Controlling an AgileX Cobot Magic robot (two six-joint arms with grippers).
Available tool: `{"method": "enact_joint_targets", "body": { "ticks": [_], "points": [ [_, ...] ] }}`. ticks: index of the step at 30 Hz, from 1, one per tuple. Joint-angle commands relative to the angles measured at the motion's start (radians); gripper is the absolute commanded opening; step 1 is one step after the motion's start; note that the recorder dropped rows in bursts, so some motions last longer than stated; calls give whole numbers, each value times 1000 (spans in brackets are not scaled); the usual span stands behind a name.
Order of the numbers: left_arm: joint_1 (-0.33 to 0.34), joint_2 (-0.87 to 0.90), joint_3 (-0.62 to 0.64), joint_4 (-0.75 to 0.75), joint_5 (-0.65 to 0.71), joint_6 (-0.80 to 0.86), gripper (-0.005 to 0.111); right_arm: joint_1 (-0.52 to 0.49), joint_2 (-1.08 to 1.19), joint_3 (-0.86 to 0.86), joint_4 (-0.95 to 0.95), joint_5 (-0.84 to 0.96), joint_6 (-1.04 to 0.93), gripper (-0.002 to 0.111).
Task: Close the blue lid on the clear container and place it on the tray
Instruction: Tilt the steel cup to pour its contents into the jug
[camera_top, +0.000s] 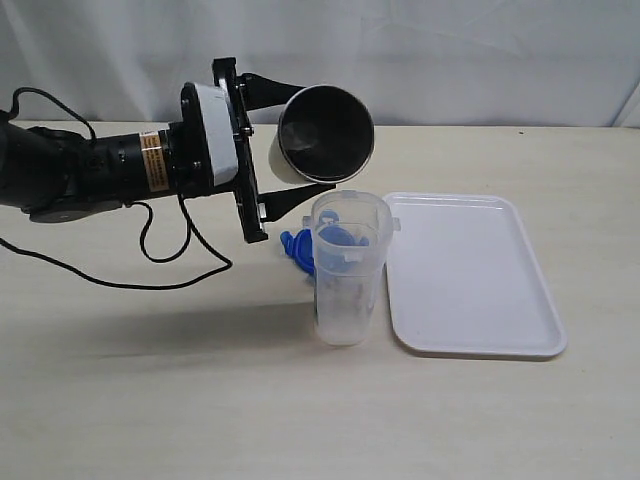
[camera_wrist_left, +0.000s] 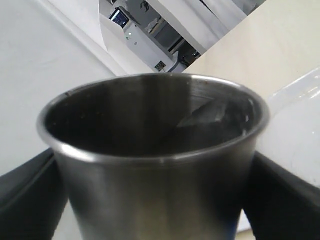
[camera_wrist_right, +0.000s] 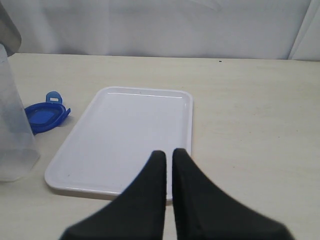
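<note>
The clear container (camera_top: 350, 280) stands upright and lidless on the table, just left of the white tray (camera_top: 470, 275). The blue lid (camera_top: 296, 250) lies flat on the table behind the container, partly seen through its wall. My left gripper (camera_top: 310, 140) is shut on a shiny steel cup (camera_top: 325, 133), held on its side in the air above and behind the container. In the left wrist view the cup (camera_wrist_left: 155, 150) fills the picture between the two black fingers (camera_wrist_left: 285, 195). My right gripper (camera_wrist_right: 169, 152) is shut on nothing, up in the air on the near side of the tray (camera_wrist_right: 135, 130); the lid (camera_wrist_right: 46, 115) and container (camera_wrist_right: 12, 125) show beyond.
A black cable (camera_top: 150, 270) from the left arm loops across the table left of the container. A white curtain (camera_top: 450, 50) closes off the back of the table.
</note>
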Motion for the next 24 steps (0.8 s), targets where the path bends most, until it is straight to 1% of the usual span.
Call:
{"method": "enact_joint_targets", "body": {
  "ticks": [1,4,9,14,24],
  "points": [
    [-2,-24,-8,-38,-64,55,0,-5,-5,3,0,-3,1,5],
    [-2,-24,-8,-38,-54,113,0,-5,-5,3,0,-3,1,5],
    [-2,-24,-8,-38,-18,124,0,-5,-5,3,0,-3,1,5],
    [-2,-24,-8,-41,-7,187,0,-5,-5,3,0,-3,1,5],
    [-2,-24,-8,-45,-7,194,0,-5,-5,3,0,-3,1,5]
  ]
}}
